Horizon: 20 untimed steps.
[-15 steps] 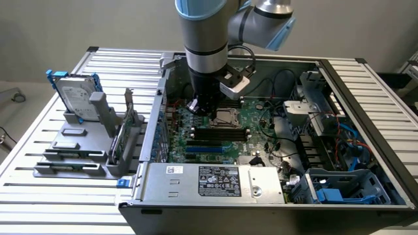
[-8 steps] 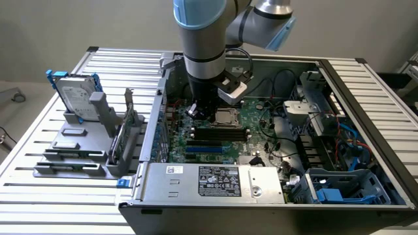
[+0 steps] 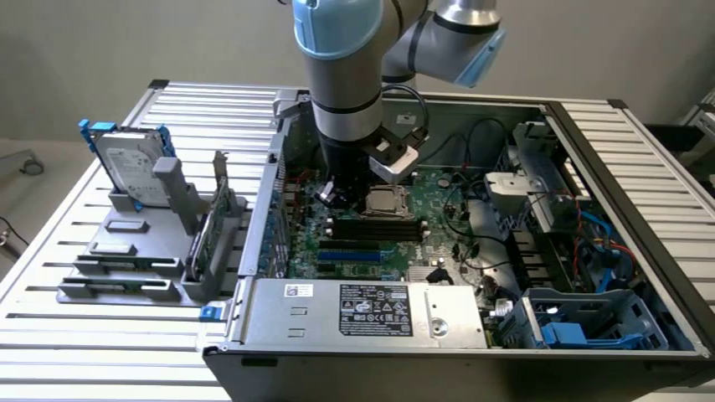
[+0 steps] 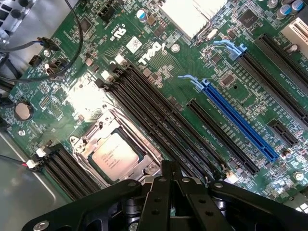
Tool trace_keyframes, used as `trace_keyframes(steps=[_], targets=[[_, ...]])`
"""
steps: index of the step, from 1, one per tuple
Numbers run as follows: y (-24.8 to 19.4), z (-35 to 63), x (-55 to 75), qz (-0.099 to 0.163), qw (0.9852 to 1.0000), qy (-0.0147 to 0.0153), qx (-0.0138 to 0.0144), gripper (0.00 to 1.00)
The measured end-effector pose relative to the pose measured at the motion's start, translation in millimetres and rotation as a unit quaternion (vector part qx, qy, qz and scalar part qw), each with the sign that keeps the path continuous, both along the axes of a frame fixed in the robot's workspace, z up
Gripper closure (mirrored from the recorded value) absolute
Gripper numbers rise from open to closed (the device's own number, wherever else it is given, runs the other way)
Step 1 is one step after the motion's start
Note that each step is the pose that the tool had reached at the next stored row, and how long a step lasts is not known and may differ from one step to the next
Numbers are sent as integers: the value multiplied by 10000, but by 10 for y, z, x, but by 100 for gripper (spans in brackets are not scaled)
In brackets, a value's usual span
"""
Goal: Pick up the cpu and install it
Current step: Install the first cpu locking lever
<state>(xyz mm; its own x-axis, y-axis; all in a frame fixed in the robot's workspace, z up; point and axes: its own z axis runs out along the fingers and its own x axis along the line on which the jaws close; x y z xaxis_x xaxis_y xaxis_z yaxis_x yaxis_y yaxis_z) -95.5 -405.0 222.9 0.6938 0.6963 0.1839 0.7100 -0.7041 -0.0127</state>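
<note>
**CPU seated in socket, gripper closed above it**

- The arm [image 3: 347, 75] reaches down into the open computer case [image 3: 625, 167], which lies on a slatted metal table [image 3: 67, 327].
- Gripper [image 4: 172, 180]: fingers drawn fully together, nothing between them. It hangs over the motherboard [image 4: 231, 53], just beside the socket.
- The cpu [image 4: 114, 155], dull silver top with faint print, lies flat inside the metal-framed socket [image 4: 86, 140]. The frame sits around it on all sides. In the exterior view the cpu [image 3: 387, 199] shows as a pale square just beside the gripper, toward the exterior view's right.
- Black memory slots [image 4: 159, 115] run alongside the socket; a second shorter bank sits on its other side. A long blue expansion slot [image 4: 240, 122] lies further off on the board.
- Outside the case, toward the exterior view's left, a silver hard drive [image 3: 126, 163] with blue rails stands upright in a grey holder [image 3: 123, 243] on the table.
- A flat metal panel with a large black label [image 3: 374, 308] covers much of the near edge of the case.
</note>
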Motion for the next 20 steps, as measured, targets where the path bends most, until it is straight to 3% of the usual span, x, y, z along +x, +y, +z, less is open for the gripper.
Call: trace_keyframes(steps=[8, 20], targets=[[14, -64, -23, 4, 10000, 0, 78, 89], [50, -166, -30, 14, 9999, -1, 123, 89]])
